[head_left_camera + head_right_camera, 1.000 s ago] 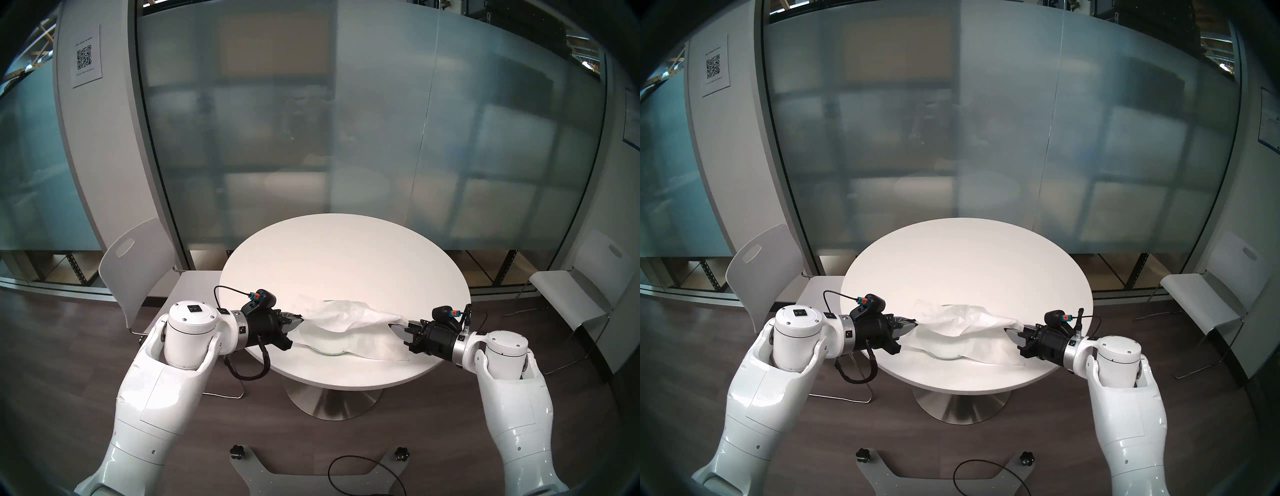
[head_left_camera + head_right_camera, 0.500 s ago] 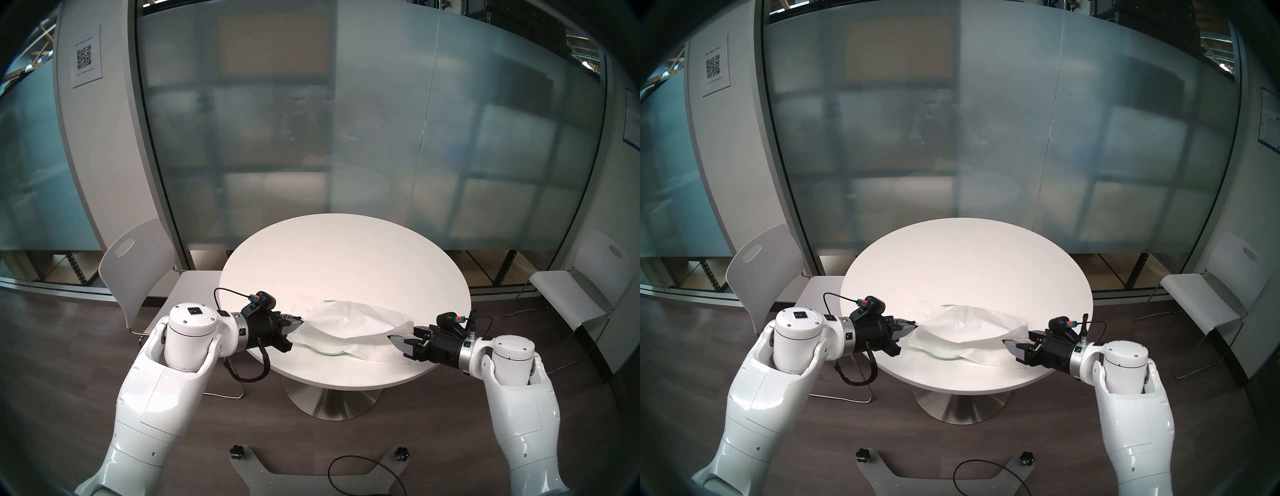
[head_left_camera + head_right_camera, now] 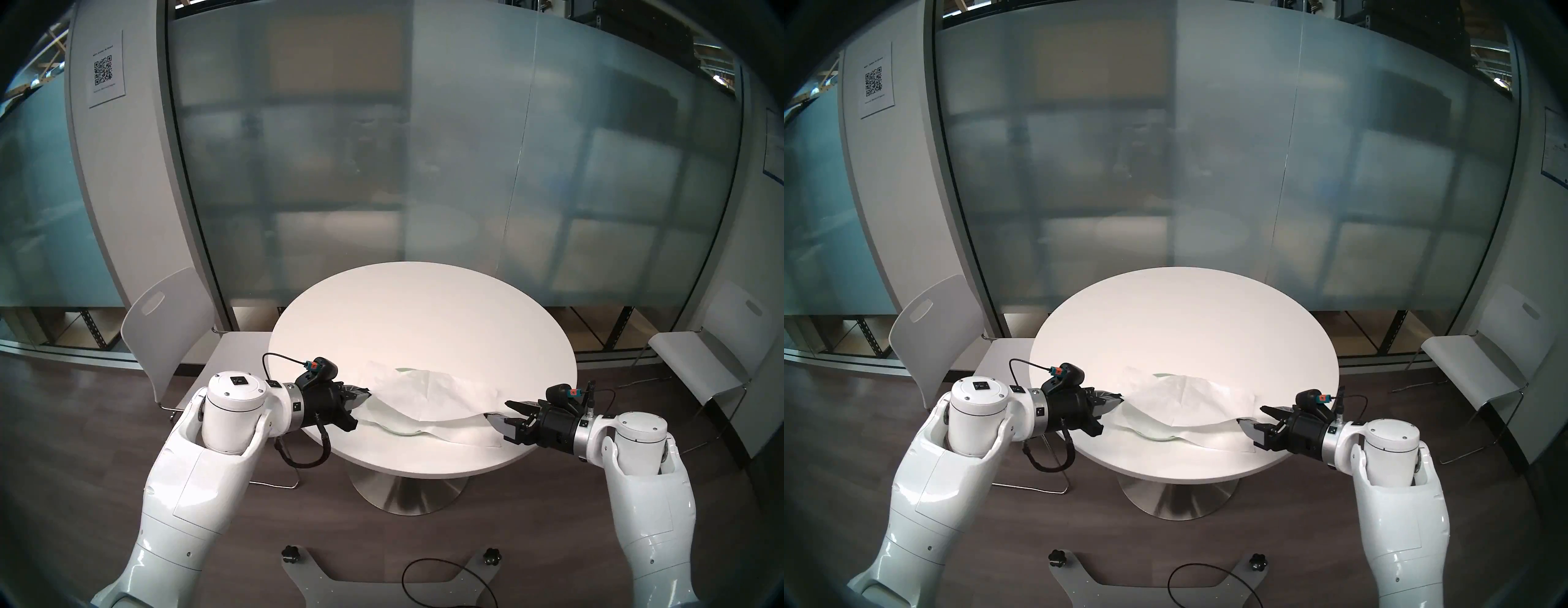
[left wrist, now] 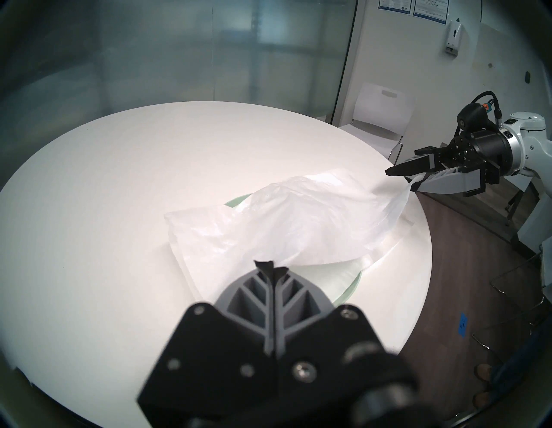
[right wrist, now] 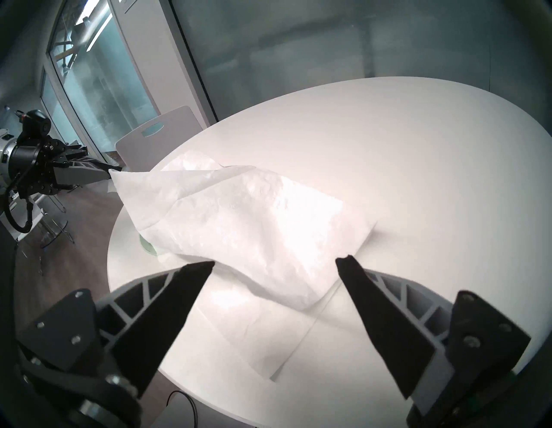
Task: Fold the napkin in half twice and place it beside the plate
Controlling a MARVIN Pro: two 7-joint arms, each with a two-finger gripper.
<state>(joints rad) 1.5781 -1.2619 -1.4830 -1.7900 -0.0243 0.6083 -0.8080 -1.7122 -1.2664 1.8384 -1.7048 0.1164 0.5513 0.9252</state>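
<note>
While the napkin is lying draped over the mint-green plate near my side of the round white bench, I am gripping only one end of it. My left gripper is clenched on the napkin's left corner, holding that edge just off the bench, with the fingers pressed together on the paper. My right gripper is standing wide apart, holding nothing; its fingers are hovering just short of the napkin's right end, which is sagging onto the bench.

That release is what has just changed. A second ago my right fingers were pinched on the right corner and the sheet was bunched up high between my two hands. Now the corner has dropped, the top layer is settling flatter over the lower layer, and my right hand is drawing back toward the bench edge. My left hand is staying where it was.

I judge that one fold is roughly laid but loose and uneven, and the napkin is still sitting on the plate rather than beside it. The second fold and the placing are not yet done. The thin paper may slide if I tug with the left hand alone.
</note>
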